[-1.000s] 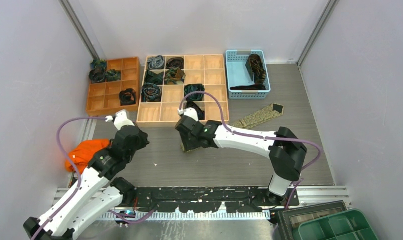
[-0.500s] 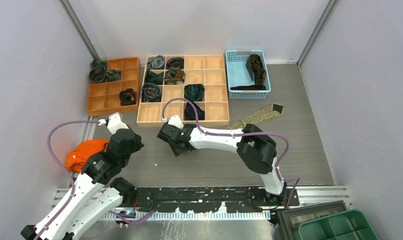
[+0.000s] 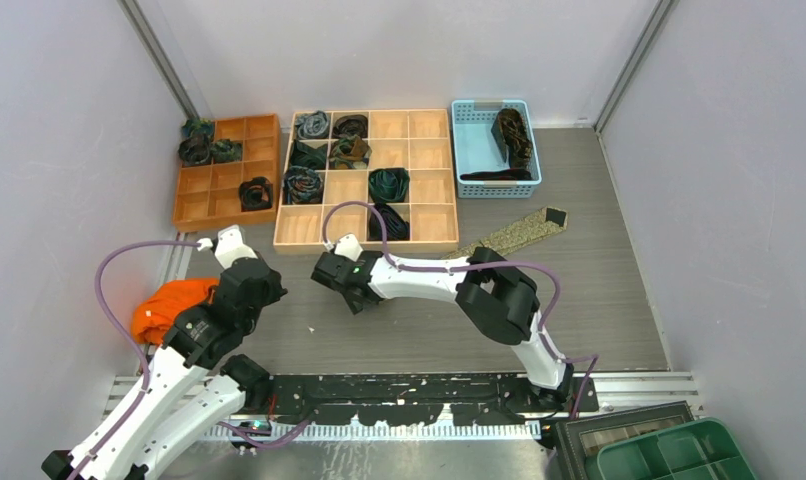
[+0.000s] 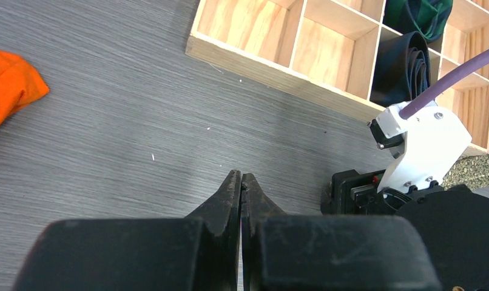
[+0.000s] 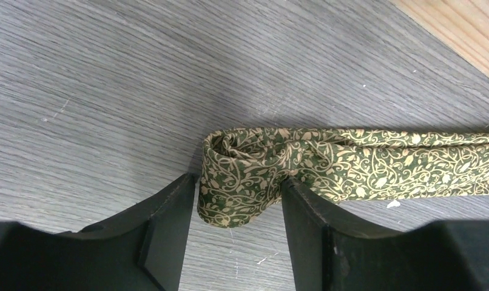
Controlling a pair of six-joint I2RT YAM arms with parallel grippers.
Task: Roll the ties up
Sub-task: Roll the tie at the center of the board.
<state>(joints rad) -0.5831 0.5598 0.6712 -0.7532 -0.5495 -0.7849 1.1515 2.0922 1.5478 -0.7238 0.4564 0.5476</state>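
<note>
An olive-gold tie [image 5: 363, 163] with a leaf pattern lies flat on the grey table, its near end curled into a small roll [image 5: 242, 182]. My right gripper [image 5: 237, 182] straddles that roll, jaws open. The right finger touches the fabric and the left finger stands a sliver off it. From above, the tie's wide end [image 3: 524, 228] lies at the right and the strip runs under the right arm to the gripper [image 3: 351, 298]. My left gripper [image 4: 241, 176] is shut on nothing, well above bare table left of the right gripper. Other coiled ties [image 3: 304, 183] fill compartments.
A light wooden compartment tray [image 3: 419, 240] stands just beyond both grippers, an orange tray [image 3: 214, 195] to its left. A blue basket [image 3: 476, 150] at the back right holds a dark tie [image 3: 512, 135]. An orange cloth [image 3: 164, 310] lies beside the left arm.
The right gripper has come down over the tie's rolled end. The left arm drew back slightly to the left, then stayed still.
</note>
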